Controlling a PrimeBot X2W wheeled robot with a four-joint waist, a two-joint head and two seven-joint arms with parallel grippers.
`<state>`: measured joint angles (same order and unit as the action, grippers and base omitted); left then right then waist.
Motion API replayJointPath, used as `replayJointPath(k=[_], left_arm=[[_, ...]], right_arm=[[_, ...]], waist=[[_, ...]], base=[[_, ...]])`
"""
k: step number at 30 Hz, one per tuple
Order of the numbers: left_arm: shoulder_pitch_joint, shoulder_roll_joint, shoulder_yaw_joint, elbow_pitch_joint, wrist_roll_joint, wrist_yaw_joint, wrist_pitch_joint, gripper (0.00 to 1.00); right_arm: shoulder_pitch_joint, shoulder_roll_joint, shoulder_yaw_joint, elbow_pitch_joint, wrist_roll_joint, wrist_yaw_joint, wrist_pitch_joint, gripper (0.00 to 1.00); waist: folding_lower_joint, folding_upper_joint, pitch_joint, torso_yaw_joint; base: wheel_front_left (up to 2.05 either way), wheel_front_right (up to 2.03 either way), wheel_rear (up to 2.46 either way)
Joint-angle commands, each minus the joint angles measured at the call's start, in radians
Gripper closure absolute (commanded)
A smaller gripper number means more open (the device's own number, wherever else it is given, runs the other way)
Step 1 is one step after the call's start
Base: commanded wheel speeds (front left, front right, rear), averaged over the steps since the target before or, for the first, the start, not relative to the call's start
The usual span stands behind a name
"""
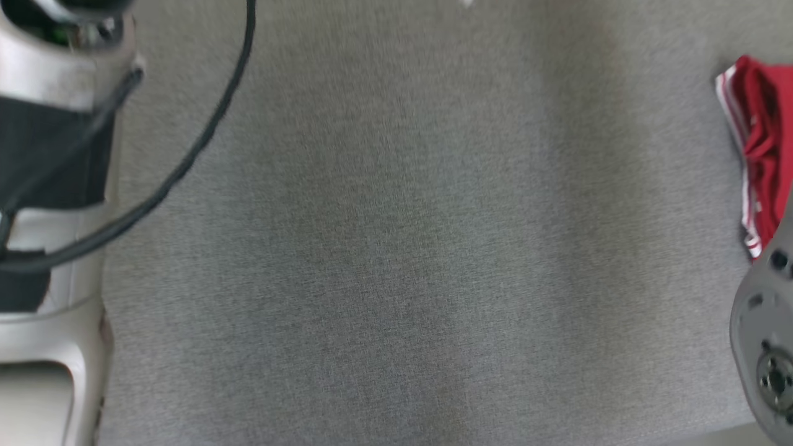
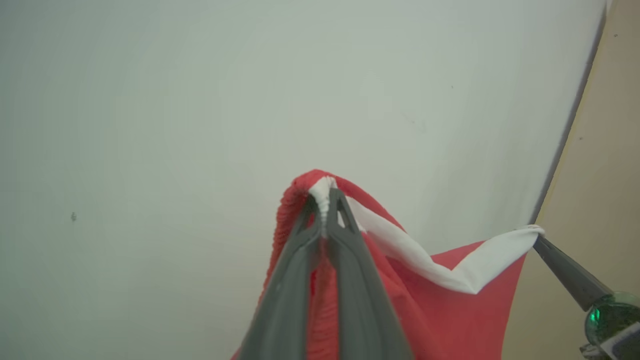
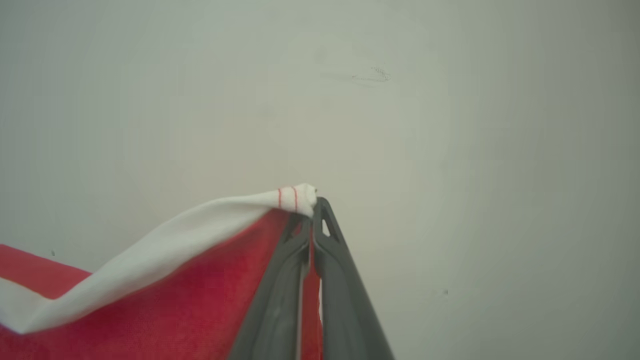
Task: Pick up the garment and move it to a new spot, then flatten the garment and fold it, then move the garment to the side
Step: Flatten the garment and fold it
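Left gripper (image 2: 325,200) is clamped on the garment (image 2: 450,300): jaws together on a bunched bit of its white trim, with red cloth gathered around both fingers. Your right gripper (image 3: 315,207) is also closed tight, pinching a white corner that has two thin red stitch lines.

The garment is red with a white band along one edge, and it's held off the surface between the two grips. That band is the long axis you can read. In the left wrist view it runs from the left grip down and to the right, sags in a fold, then climbs to the right gripper's tip at the view's right. The red body drops below the band, out of frame.

In the head view you don't see it, only a separate folded red garment at the far right edge, running up-down the picture. The grey wrist housing (image 1: 765,347) sits just below it. The grey cloth worktop (image 1: 396,248) lies underneath. The pale left forearm (image 1: 56,186) and a black cable (image 1: 204,124) are at the left.
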<state>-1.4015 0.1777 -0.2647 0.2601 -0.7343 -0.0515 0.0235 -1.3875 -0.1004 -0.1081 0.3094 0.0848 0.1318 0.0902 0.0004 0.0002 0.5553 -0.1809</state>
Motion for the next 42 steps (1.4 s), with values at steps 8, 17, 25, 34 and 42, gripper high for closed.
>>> replayJointPath(k=[8,17,25,34,42], left_arm=[[-0.006,0.016,-0.027,0.087,0.101,-0.045,-0.223,1.0],[0.213,0.035,-0.051,0.123,0.08,-0.073,-0.281,1.0],[0.439,0.034,-0.107,0.04,-0.019,-0.08,-0.258,1.0],[0.791,0.025,-0.172,0.004,-0.126,-0.068,-0.202,1.0],[0.987,0.03,-0.213,-0.039,-0.206,-0.058,-0.127,1.0]], right_arm=[[-0.035,0.033,0.011,0.126,-0.187,-0.003,-0.259,1.0],[0.134,-0.014,0.133,0.177,-0.113,-0.003,-0.188,1.0],[0.382,-0.11,0.221,-0.013,0.022,-0.003,0.003,1.0],[0.851,-0.136,0.215,-0.26,0.198,-0.003,0.217,1.0],[1.124,-0.164,0.194,-0.437,0.257,-0.003,0.397,1.0]], waist=[[-0.0004,-0.0002,0.114,-0.022],[-0.0004,-0.0002,0.073,-0.021],[-0.0004,-0.0002,-0.015,0.006],[-0.0004,-0.0002,-0.19,0.034],[-0.0004,-0.0002,-0.304,0.05]], base=[[0.0,0.0,0.0],[0.0,0.0,0.0],[0.0,0.0,0.0],[0.0,0.0,0.0],[0.0,0.0,0.0]])
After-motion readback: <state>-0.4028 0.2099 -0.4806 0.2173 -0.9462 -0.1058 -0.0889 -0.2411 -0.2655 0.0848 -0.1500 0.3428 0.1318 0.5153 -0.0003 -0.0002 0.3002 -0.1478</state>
